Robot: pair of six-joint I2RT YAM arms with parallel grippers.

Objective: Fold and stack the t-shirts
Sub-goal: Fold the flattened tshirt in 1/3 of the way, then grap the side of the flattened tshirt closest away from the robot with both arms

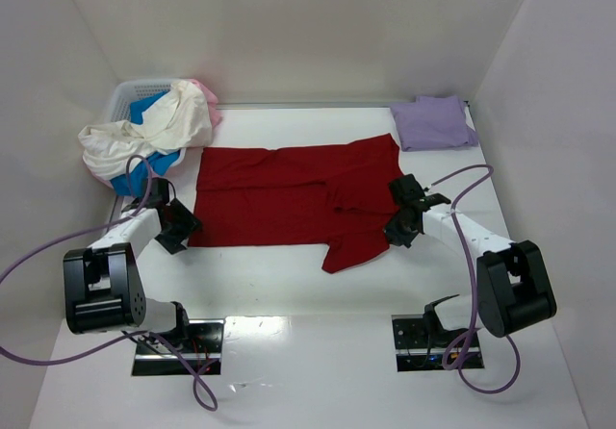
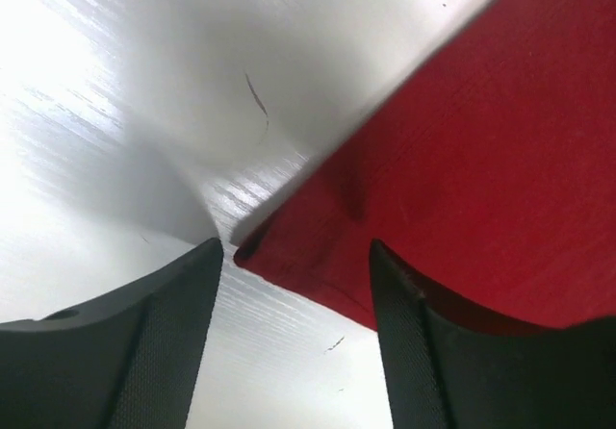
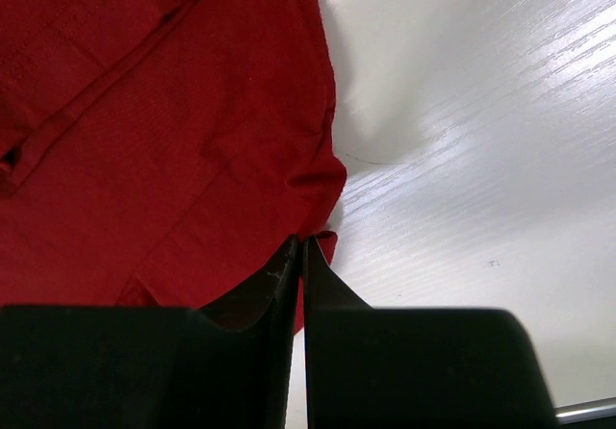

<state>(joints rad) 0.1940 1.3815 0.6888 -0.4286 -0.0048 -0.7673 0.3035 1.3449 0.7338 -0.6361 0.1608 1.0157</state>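
Pinching dark red t-shirt (image 3: 144, 140) edge with right gripper (image 3: 300, 244) tips pressed together; straddling its corner with left gripper (image 2: 295, 246) spread.

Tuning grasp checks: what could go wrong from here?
1. The right gripper is shut on only the edge of the dark red t-shirt; the cloth may slip out on lifting.
2. The left gripper is open with just the hem corner between its fingers; closing could miss it.
3. The sleeve near the right gripper lies creased, so the fold may come out uneven.
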